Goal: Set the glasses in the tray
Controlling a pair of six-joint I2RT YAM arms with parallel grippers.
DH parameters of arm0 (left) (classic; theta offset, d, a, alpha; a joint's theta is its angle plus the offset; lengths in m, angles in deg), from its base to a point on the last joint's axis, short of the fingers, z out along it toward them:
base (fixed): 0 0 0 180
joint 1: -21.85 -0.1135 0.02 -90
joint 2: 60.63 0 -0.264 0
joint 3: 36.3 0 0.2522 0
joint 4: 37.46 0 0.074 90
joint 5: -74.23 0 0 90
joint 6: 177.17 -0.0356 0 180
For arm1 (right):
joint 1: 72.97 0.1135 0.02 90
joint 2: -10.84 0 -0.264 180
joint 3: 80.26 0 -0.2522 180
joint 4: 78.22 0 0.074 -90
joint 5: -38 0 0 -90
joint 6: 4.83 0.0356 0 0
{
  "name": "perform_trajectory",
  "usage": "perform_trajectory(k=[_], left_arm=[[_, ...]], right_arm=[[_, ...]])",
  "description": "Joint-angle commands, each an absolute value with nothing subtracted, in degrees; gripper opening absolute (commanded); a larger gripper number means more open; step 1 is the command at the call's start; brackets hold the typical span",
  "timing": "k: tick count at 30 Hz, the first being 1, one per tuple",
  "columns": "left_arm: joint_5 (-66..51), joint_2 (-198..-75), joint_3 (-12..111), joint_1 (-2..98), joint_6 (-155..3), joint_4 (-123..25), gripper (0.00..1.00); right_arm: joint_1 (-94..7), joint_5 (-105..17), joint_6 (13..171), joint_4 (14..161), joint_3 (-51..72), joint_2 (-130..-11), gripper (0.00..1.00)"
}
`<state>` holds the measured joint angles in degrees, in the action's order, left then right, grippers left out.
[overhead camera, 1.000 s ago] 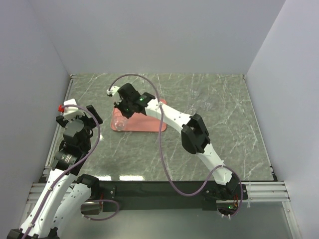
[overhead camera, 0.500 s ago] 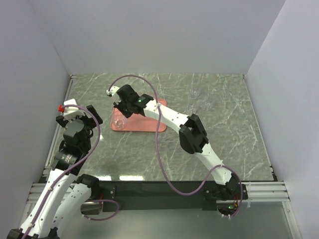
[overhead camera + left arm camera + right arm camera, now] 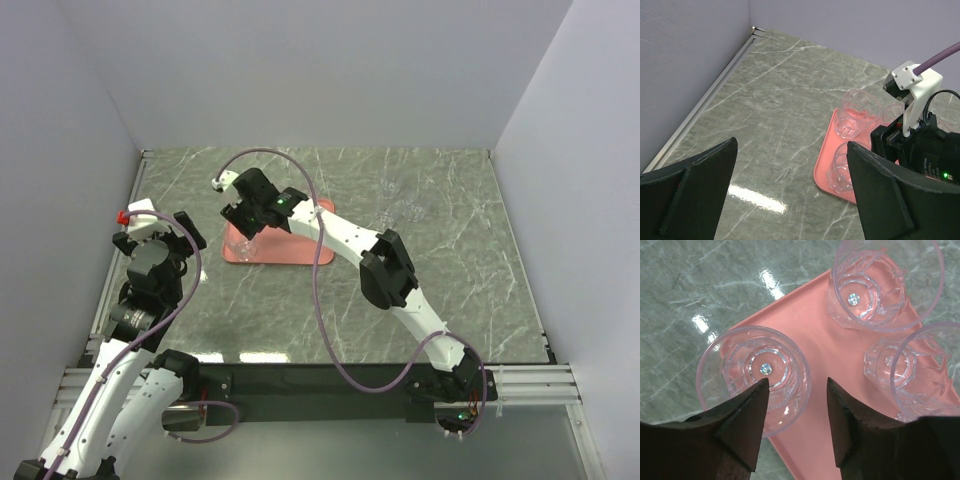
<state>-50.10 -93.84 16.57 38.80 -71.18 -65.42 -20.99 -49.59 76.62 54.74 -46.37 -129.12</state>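
Right gripper hangs over the near-left corner of the salmon tray, jaws parted astride one wall of a clear glass. The glass stands upright on the tray beside two other glasses, and the straddle looks to you like a rim pinch, now slack. Left gripper is spread wide and empty at the left, probably to leave the tray clear; more glasses stand on the marble table, far right.
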Motion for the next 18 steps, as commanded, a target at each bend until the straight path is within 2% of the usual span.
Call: perform_trajectory(k=[1, 7, 18], left_arm=[[-49.26, -93.5, 16.48, 38.46, -71.08, -63.18, 0.97], [-48.03, -93.06, 16.48, 38.46, -70.99, -63.27, 0.97], [-43.37, -90.25, 15.52, 38.46, -71.7, -61.86, 0.99]], right_arm=[[-20.94, -50.07, 75.16, 55.41, -48.4, -124.18, 0.59], [-22.61, -46.22, 69.37, 52.34, -44.1, -117.67, 0.66], [-25.51, -38.65, 61.45, 50.49, -24.08, -100.37, 0.67]])
